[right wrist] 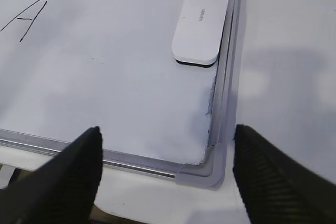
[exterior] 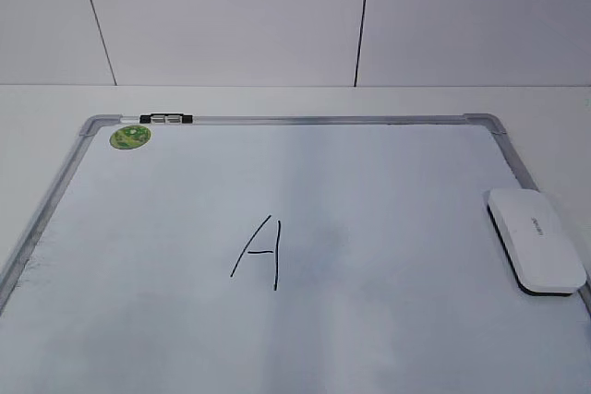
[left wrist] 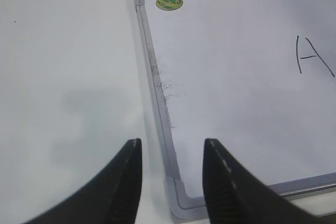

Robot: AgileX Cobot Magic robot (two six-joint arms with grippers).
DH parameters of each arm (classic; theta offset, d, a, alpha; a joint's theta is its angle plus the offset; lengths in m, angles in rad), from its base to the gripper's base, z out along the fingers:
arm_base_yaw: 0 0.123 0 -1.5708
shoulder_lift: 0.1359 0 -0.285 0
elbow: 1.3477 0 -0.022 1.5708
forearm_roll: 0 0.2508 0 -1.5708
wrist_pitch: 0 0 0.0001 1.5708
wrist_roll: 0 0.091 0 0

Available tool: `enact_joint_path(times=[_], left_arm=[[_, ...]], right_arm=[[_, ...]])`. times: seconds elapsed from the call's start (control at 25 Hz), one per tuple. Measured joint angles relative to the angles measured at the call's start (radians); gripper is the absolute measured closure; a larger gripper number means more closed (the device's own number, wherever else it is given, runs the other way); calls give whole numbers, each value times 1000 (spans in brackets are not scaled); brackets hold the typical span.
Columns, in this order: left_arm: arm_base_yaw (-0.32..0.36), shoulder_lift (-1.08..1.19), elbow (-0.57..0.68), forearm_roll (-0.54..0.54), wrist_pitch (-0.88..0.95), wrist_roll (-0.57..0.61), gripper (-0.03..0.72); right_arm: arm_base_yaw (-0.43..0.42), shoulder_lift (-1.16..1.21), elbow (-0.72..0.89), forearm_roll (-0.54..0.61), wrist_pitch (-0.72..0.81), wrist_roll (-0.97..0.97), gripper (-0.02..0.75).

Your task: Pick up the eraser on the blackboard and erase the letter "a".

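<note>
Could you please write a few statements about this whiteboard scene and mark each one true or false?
1. The eraser lies on the whiteboard near its right edge. True.
2. The right gripper is clamped on the eraser. False: its fingers stand wide apart, short of the eraser, holding nothing.
3. A capital "A" is drawn near the board's middle. True.
4. The green sticker sits beside the eraser. False: it is at the far left corner, by the black clip.
5. The left gripper is open over the board's near left corner. True.
</note>
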Motion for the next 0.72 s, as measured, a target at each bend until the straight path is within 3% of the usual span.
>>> enact_joint_path(times=[0.72], left_arm=[[0, -8, 0, 1, -2, 0, 426]], right_arm=[[0, -93, 2, 0, -3, 0, 146]])
